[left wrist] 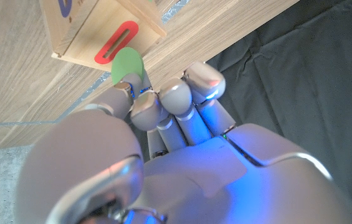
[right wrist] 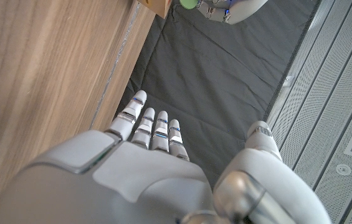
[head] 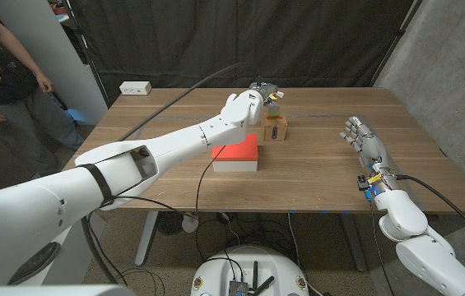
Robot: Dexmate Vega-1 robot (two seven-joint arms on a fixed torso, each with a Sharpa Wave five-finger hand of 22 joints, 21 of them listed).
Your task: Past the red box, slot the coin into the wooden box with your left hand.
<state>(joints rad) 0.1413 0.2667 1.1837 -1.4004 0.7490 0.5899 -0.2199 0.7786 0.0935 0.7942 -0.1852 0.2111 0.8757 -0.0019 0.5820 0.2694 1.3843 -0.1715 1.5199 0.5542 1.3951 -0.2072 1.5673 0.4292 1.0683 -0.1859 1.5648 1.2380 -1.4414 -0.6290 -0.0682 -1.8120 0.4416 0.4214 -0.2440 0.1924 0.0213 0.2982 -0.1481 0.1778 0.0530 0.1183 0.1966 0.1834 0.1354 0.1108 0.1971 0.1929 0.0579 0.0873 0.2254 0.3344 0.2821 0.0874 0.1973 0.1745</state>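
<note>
My left hand (head: 258, 98) hovers above the wooden box (head: 275, 129), past the red box (head: 236, 153), and pinches a light green coin (head: 272, 102). In the left wrist view the green coin (left wrist: 127, 64) sticks out from my fingers (left wrist: 163, 102) just short of the red-rimmed slot (left wrist: 116, 51) in the wooden box (left wrist: 95, 28). My right hand (head: 362, 140) stands over the table's right side with its fingers straight and apart, holding nothing. The right wrist view shows that right hand (right wrist: 144, 155), plus the left hand (right wrist: 228, 7) with the coin (right wrist: 189, 3) far off.
A white power strip (head: 135, 87) lies at the table's far left corner. A person (head: 2, 74) stands beyond the table's left edge. Dark curtains hang behind the table (head: 339, 177). Bare wood lies between the boxes and my right hand.
</note>
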